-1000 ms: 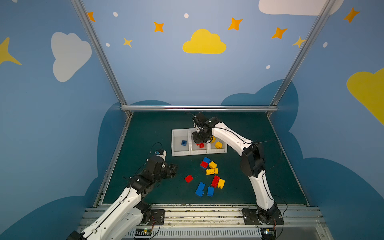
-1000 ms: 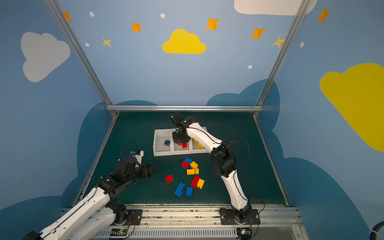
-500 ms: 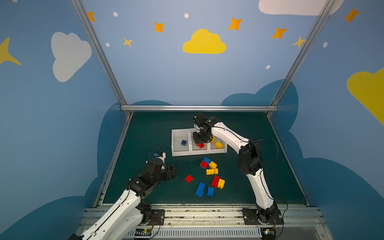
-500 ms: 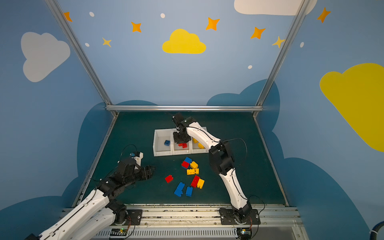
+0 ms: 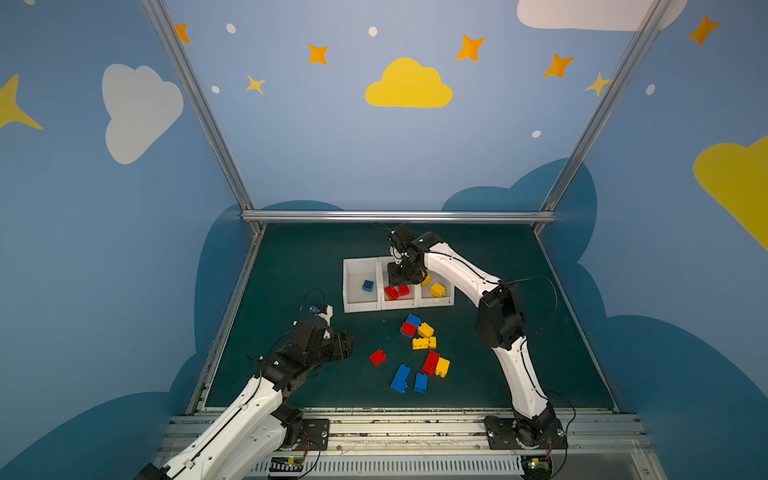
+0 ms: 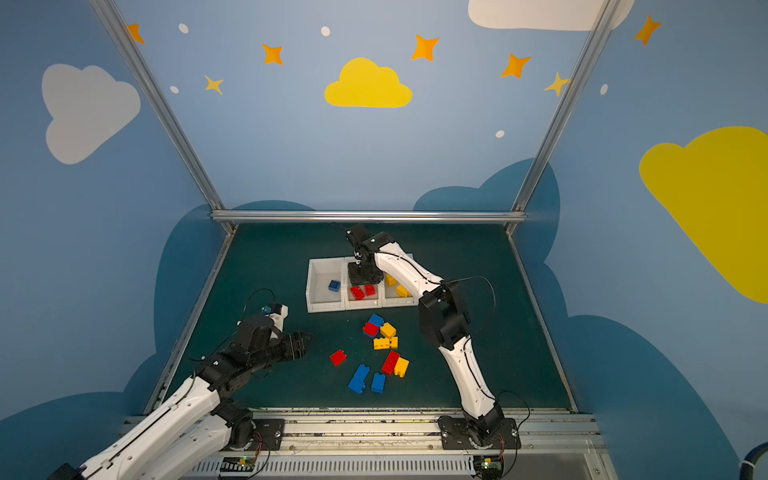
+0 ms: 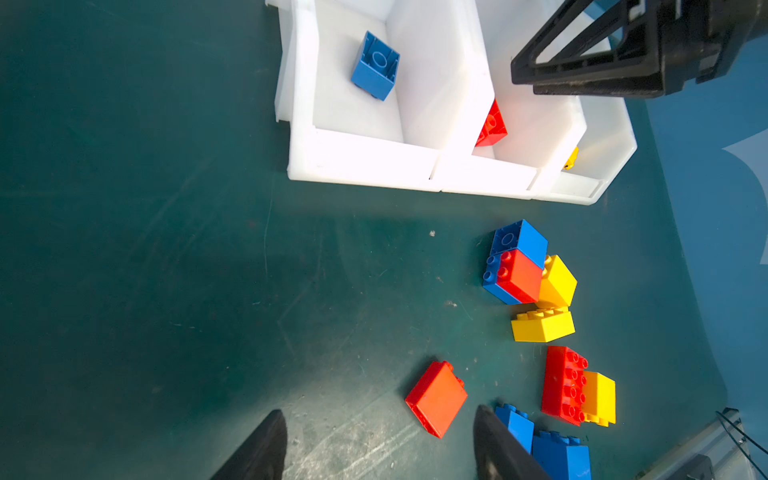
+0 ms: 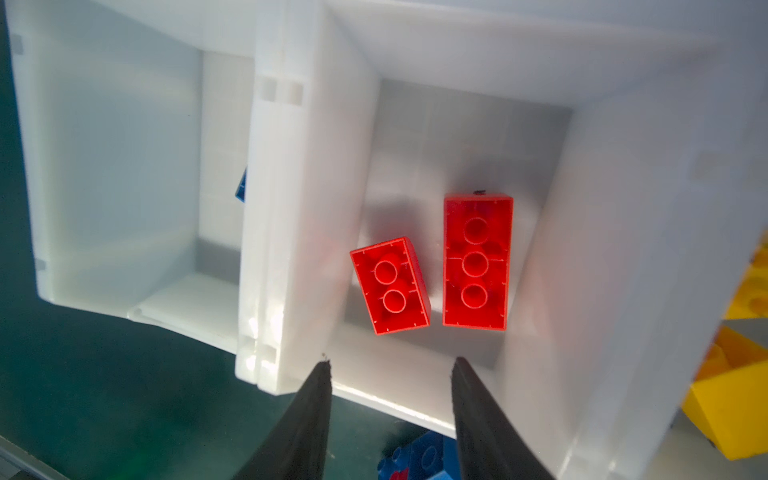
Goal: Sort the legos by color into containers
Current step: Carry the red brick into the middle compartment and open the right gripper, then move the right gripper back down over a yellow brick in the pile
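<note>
Dark green matting covers the surface, enclosed by blue walls painted with clouds and stars. The right end effector hangs point-down over the middle bin, jaws apart and holding nothing. Two red bricks lie hollow side up on the bin floor below it, touching neither finger. That arm arches round the right of the loose pile and is the farther of the two from any unsorted brick.

The next pick looks to belong to the left end effector, which hovers low with its jaws parted and empty. A lone red brick lies on its side just ahead of it, nearer one finger than the other, so the gap is not yet centred on it. Its long axis runs slantwise to the fingers, which probably calls for a small wrist turn. Two blue bricks sit just beside the nearer finger and could be nudged. The left arm is stretched forward, low and almost level.

Beyond, a mixed cluster lies near the bins. The left-hand bin holds one blue brick and the right-hand bin holds yellow bricks.
</note>
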`<state>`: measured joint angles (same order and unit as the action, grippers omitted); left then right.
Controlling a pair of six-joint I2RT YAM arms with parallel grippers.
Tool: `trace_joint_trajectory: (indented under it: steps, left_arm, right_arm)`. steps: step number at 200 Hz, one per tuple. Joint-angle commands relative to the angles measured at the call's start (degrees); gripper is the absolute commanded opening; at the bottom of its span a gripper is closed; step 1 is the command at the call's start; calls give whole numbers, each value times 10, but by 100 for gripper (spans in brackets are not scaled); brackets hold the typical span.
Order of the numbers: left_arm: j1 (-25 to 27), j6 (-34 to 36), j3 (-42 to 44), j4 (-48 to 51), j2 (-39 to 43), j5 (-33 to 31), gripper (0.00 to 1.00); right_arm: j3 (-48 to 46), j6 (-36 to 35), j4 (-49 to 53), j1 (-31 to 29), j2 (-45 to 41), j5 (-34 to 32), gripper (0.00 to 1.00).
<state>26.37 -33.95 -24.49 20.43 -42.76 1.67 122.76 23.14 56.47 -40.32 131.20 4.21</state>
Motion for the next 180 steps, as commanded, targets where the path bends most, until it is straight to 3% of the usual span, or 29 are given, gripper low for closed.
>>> trace_joint_trajectory:
  steps: [1,67,104,146,180]
  left_arm:
    - [-1,2,4,-10,-4,9,71]
    - [0,9,1,-24,-24,20,71]
    - [-1,11,-4,-36,-41,28,71]
    - [-1,18,-12,-44,-62,35,71]
    - [1,19,-16,-55,-81,51,71]
  right_arm:
    - [-16,2,11,1,-53,5,48]
    - [-194,15,-27,4,-186,-19,49]
    - [-350,61,-74,3,-273,-25,49]
    - [-440,96,-63,-7,-328,-63,52]
    - [-503,134,-88,-8,-356,-57,52]
